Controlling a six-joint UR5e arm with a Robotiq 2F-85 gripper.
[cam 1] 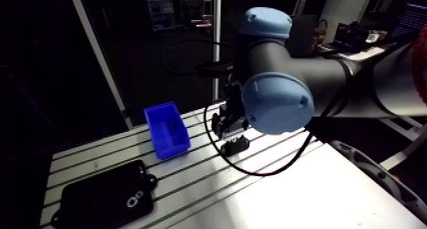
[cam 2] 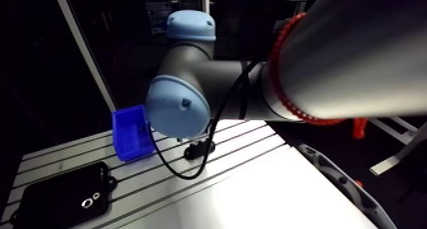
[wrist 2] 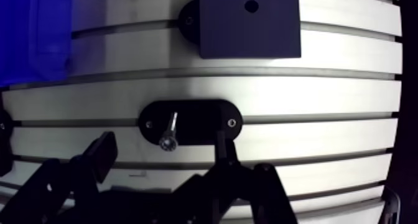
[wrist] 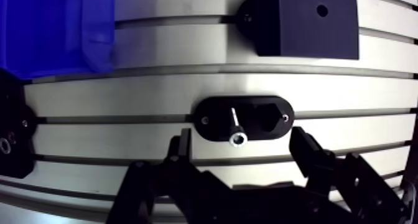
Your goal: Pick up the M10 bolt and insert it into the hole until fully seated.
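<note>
One slotted aluminium table [wrist: 186,89] spreads beneath me, carrying a blue bin [cam 1: 166,130] and, near it, a square black block [wrist: 308,24]. My gripper [wrist: 239,138] hangs above the table with both fingers spread wide, holding nothing. Below the gap between them sits a black oval holder [wrist: 261,117]. In its recess stands the M10 bolt [wrist: 235,127], head toward me, clear of both fingers. The block's small round hole [wrist: 322,10] stands empty.
</note>
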